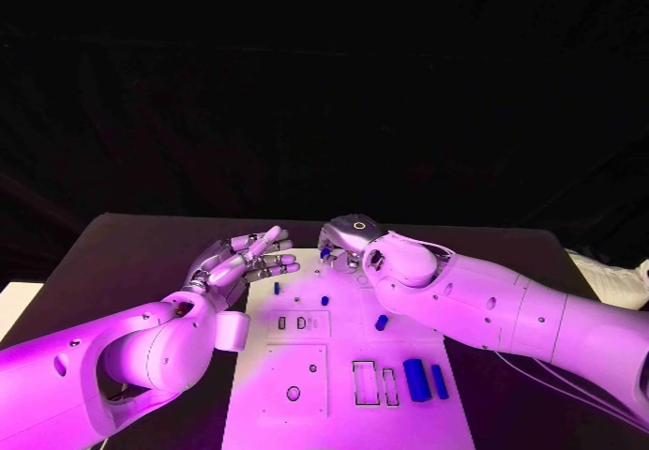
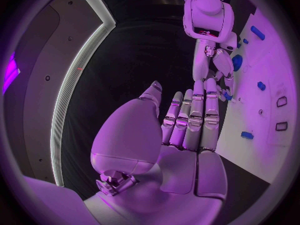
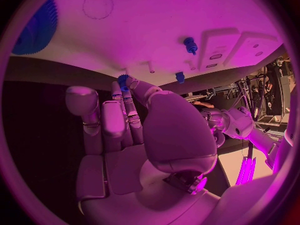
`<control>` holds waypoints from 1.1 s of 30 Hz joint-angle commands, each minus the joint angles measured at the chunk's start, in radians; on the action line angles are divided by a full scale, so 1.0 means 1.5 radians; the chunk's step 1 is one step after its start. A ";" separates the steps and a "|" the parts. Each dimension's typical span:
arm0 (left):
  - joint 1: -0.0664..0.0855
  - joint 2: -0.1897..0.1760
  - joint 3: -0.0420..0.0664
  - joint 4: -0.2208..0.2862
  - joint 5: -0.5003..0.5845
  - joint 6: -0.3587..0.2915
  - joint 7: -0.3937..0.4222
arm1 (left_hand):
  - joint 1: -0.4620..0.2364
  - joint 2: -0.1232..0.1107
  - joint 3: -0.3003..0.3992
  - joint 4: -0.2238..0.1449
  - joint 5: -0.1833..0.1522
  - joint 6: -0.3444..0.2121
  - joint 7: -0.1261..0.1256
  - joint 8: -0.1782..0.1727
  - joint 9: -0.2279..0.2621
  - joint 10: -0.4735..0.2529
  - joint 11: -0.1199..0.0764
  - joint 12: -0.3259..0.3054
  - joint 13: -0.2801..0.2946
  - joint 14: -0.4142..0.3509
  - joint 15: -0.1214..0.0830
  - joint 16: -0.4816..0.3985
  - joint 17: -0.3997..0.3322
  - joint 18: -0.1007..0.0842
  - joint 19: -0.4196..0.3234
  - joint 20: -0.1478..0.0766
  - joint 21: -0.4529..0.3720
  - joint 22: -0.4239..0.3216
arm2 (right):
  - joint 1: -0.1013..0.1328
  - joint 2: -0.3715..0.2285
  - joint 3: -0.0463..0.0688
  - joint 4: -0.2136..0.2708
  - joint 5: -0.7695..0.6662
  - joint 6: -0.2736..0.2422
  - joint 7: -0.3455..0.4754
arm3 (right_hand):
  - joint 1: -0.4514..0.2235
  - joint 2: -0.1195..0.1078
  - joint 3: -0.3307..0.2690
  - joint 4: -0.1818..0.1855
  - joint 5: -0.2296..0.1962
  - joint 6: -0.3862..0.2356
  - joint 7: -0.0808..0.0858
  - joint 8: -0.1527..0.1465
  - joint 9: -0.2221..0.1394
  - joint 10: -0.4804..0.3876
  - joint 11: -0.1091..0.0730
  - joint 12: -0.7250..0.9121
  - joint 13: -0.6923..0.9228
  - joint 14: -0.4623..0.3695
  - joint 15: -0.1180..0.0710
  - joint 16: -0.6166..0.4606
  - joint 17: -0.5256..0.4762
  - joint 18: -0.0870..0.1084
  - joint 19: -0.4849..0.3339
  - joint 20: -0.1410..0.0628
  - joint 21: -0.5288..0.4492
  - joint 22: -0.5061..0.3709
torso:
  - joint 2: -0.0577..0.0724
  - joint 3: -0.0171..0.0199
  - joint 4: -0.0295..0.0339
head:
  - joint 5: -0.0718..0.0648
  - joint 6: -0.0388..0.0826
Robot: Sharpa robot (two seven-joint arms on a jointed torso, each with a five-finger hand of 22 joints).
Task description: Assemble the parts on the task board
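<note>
Left silver hand [image 1: 241, 261] hovers at white task board's [image 1: 271, 384] far left edge, fingers straight, holding nothing; right silver hand [image 1: 354, 246] pinches small blue toothed part [image 3: 123, 80] at far edge.

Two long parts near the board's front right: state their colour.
Blue; the two long parts stand out against the white task board in the head view.

Blue gear [image 3: 37, 27] cut by rim

L robot hand [image 2: 187, 130] open beside task board [image 2: 272, 65]
</note>
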 commanded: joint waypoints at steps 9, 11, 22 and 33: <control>0.002 0.003 0.001 -0.005 0.001 0.014 0.002 | 0.006 0.003 0.001 -0.005 -0.002 0.001 0.003 -0.004 -0.001 -0.003 0.001 -0.003 0.000 0.002 0.004 -0.004 0.001 0.007 0.005 0.001 -0.004 -0.001 | -0.003 0.009 -0.002 -0.004 -0.015 0.022 -0.009 | -0.003 -0.006 0.004 0.002 0.004 -0.001 0.001 -0.001 0.000 0.002 -0.002 0.002 0.000 0.019 0.000 0.003 -0.001 -0.004 -0.003 0.001 0.003 0.001 | 0.001 -0.0013 0.0007 | -0.001 -0.002; 0.002 0.004 0.001 -0.005 0.001 0.014 0.002 | 0.007 0.003 0.001 -0.006 -0.002 0.001 0.002 -0.004 -0.001 -0.003 0.001 -0.003 0.000 0.002 0.004 -0.004 0.002 0.007 0.006 0.001 -0.005 -0.001 | -0.003 0.011 -0.002 -0.007 -0.015 0.023 -0.009 | -0.003 -0.006 0.004 0.002 0.004 -0.001 0.001 -0.001 0.000 0.002 -0.002 0.002 0.000 0.019 0.000 0.003 -0.001 -0.004 -0.003 0.001 0.003 0.001 | 0.001 -0.0015 0.0005 | -0.001 -0.002; 0.002 0.004 0.001 -0.004 0.001 0.014 0.001 | 0.007 0.003 0.001 -0.007 -0.002 0.001 0.002 -0.004 -0.001 -0.003 0.001 -0.003 0.000 0.002 0.004 -0.005 0.002 0.007 0.006 0.001 -0.005 -0.001 | -0.003 0.013 -0.003 -0.005 -0.016 0.037 -0.010 | -0.005 -0.007 0.004 0.003 0.004 -0.002 0.002 -0.001 0.000 0.000 -0.001 0.002 0.000 0.019 0.001 0.003 -0.001 -0.004 -0.004 0.001 0.005 0.002 | 0.002 -0.0014 0.0017 | 0.001 -0.005; 0.002 0.003 0.001 -0.005 0.001 0.015 0.001 | 0.007 0.003 0.001 -0.007 -0.002 0.001 0.002 -0.004 -0.001 -0.003 0.001 -0.003 0.000 0.002 0.004 -0.005 0.002 0.007 0.006 0.001 -0.005 -0.001 | -0.005 0.005 -0.003 0.008 -0.023 0.027 -0.015 | -0.007 -0.008 0.004 0.005 0.004 -0.002 0.002 -0.001 0.001 0.000 -0.001 0.003 0.000 0.019 0.001 0.004 -0.001 -0.004 -0.005 0.001 0.005 0.002 | 0.002 -0.0014 0.0010 | 0.002 -0.007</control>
